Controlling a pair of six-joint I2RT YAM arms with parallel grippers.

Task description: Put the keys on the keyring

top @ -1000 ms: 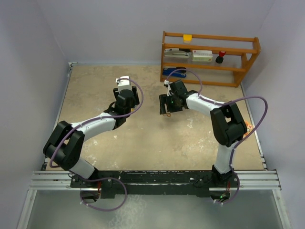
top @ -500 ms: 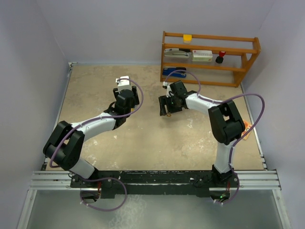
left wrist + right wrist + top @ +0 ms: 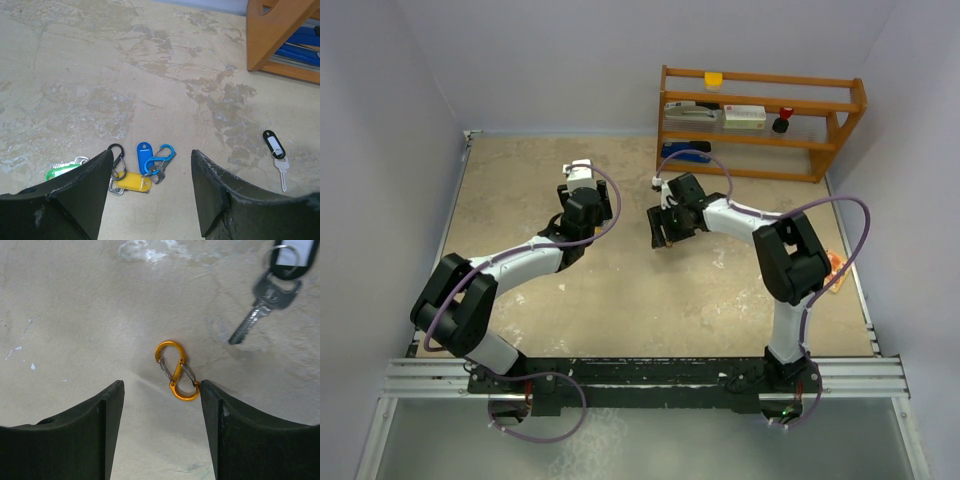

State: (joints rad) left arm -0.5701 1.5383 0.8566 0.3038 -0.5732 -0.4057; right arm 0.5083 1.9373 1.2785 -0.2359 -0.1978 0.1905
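The table (image 3: 520, 200) has a matt, mottled beige top, patchy with paler scuffs. A wooden rack (image 3: 760, 120) of orange-brown slats stands in its far right corner. The left gripper (image 3: 150, 165) hangs low over the far half of the table, left of the middle. Its two dark, wedge-shaped fingers (image 3: 75, 200) are spread wide with nothing between them. Just ahead of those fingers lies a small cluster flat on the surface: a glossy blue tag (image 3: 143, 151) with a rounded teardrop outline, a yellow tag (image 3: 133, 182) lying crosswise below it, and a green tag (image 3: 61, 172) partly hidden behind the left finger. Two S-shaped wire hooks lie among them. A blue hook (image 3: 161, 158) touches the blue tag, and a black hook (image 3: 116, 159) lies against the yellow one. Whether any tag is actually threaded on a hook cannot be told. Well apart to the right, toward the rack, lies a black tag (image 3: 274, 144) with a white label, joined by a small ring to a silver metal key (image 3: 282, 175). The right gripper (image 3: 161, 390) points down near the middle of the table, fingers (image 3: 85, 435) apart and gripping nothing. An orange hook (image 3: 176, 371) – thin, shiny, figure-eight in shape – lies on the table in the gap between them, its right edge against the right finger's tip. Beyond it the black-tagged key shows again, its toothed blade angled toward the hook.
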